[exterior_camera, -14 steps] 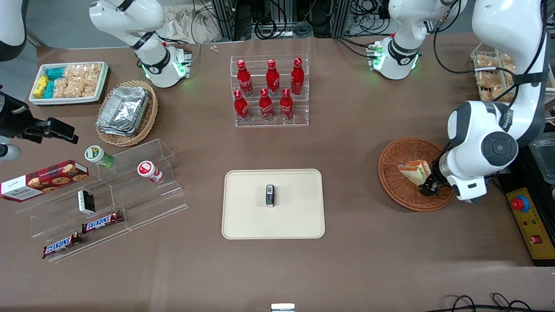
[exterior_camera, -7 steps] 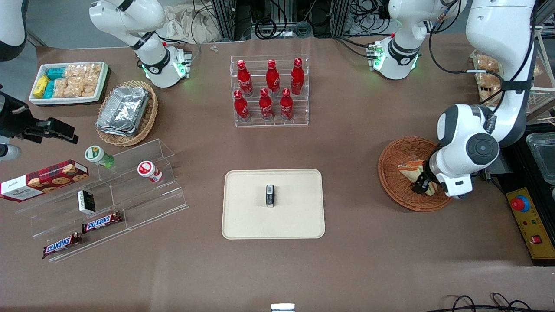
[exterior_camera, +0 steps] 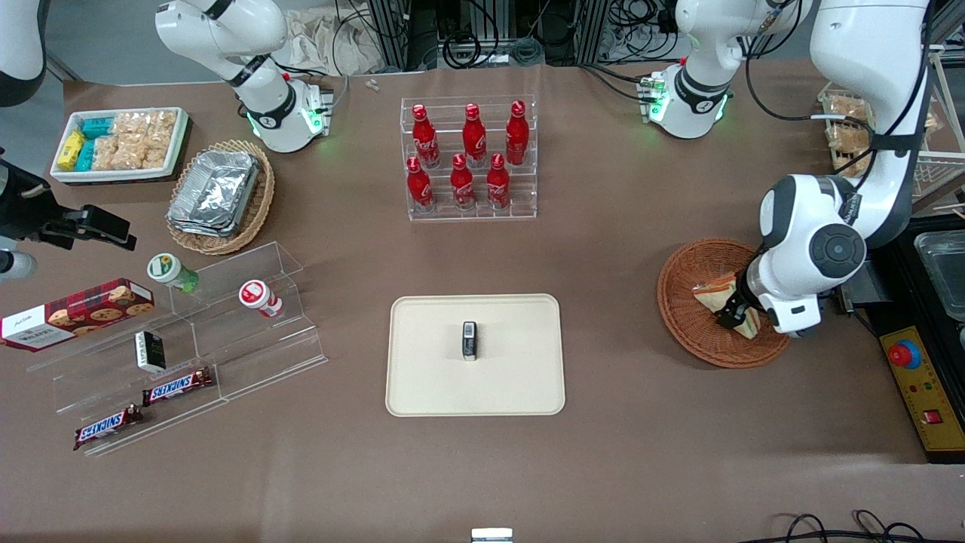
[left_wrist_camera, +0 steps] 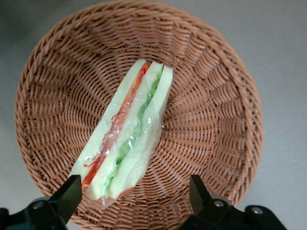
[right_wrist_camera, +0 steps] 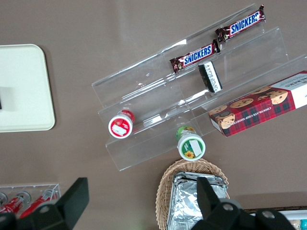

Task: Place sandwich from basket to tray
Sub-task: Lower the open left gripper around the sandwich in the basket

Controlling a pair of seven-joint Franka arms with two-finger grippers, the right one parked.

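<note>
Front view: the working arm's gripper [exterior_camera: 730,317] is hanging low over the round reddish-brown basket [exterior_camera: 687,329], which is sitting near the tabletop edge at the working arm's end. The wrapped sandwich [exterior_camera: 716,294] is lying inside the basket, partly covered by the arm's wrist, with the dark fingertips reaching down at its end nearer the camera. The cream tray [exterior_camera: 422,385] is lying at the middle of the tabletop, well apart from the basket, and is carrying one small dark upright packet [exterior_camera: 470,340]. A clear rack of red bottles [exterior_camera: 470,154] is standing farther from the camera than the tray.

Left wrist view: the gripper [left_wrist_camera: 132,194] is standing wide open, its two dark fingers [left_wrist_camera: 68,195] spread apart and holding nothing. The sandwich [left_wrist_camera: 129,136] is lying on its side on the woven floor of the basket [left_wrist_camera: 216,120], its red, orange and green filling layers facing the camera. Its broad end is sitting between the fingers, close beside one fingertip and clearly apart from the other; whether the near fingertip is touching the wrap cannot be told.

Right wrist view: a corner of the tray [right_wrist_camera: 24,105] is showing beside a clear stepped display stand [right_wrist_camera: 158,96] holding two Snickers bars [right_wrist_camera: 194,56].
</note>
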